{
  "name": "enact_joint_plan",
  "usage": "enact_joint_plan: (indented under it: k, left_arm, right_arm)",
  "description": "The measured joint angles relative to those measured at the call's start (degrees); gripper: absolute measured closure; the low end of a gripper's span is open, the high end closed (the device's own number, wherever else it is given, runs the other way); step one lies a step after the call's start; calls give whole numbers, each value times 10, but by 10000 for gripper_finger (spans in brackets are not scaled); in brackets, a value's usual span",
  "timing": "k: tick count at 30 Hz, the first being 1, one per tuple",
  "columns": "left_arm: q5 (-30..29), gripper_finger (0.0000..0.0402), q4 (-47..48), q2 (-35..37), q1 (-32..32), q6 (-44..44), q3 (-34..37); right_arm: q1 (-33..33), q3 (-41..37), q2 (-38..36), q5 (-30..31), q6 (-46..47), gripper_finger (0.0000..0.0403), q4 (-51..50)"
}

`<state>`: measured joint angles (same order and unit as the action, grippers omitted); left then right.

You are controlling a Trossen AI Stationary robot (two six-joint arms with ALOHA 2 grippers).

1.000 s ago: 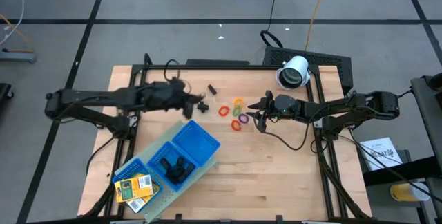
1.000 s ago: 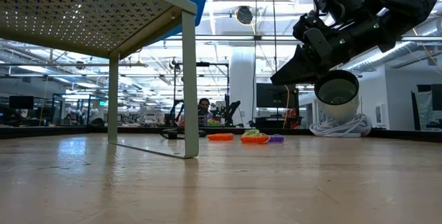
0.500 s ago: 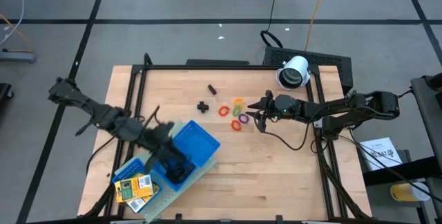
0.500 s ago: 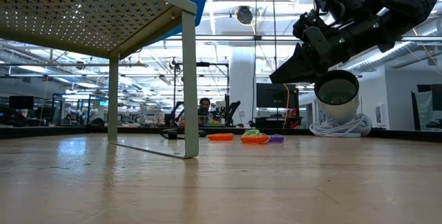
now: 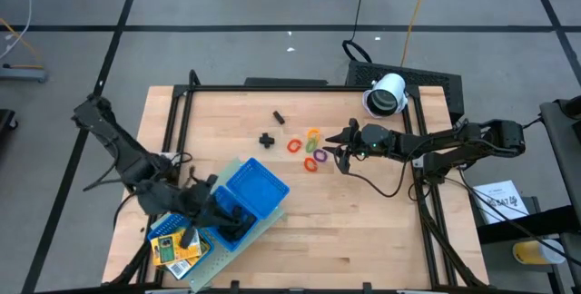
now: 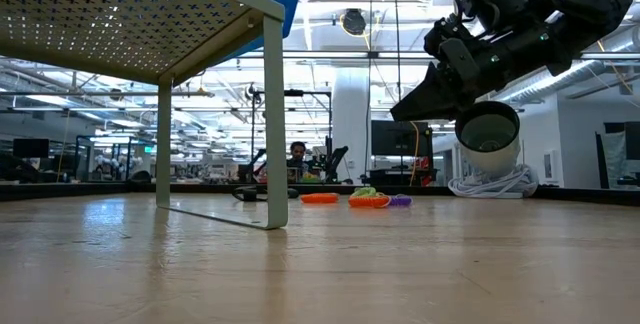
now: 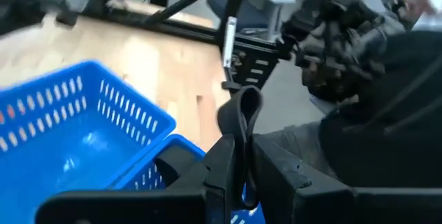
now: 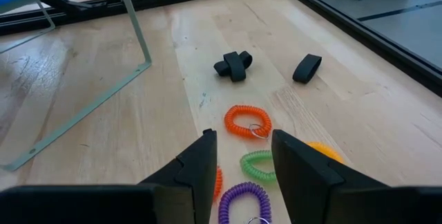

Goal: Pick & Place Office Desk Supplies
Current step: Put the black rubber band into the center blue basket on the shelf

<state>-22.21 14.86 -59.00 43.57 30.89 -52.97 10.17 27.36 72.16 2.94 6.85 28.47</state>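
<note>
Partway done: the blue tray at the near left of the counter already holds black clips in its middle bin and two yellow packs in its near one. The left gripper hangs over the tray, fingers closed on a black clip. Still out mid-counter: two black clips and the coloured rings, with the right gripper half open just right of them, holding nothing.

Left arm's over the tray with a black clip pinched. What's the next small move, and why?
Probably lower slightly and open. The left gripper pinches a black clip and hovers over the blue tray, by the compartment where black clips already lie. The right gripper waits open by the coloured rings.
</note>
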Motion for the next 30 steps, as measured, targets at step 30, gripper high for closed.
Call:
enact_joint_plan:
  k: [30]
  left_arm:
    - [-24,196,-89,-35,-48,-18,0]
  right_arm:
    - [0,0,0,2,0,275,0]
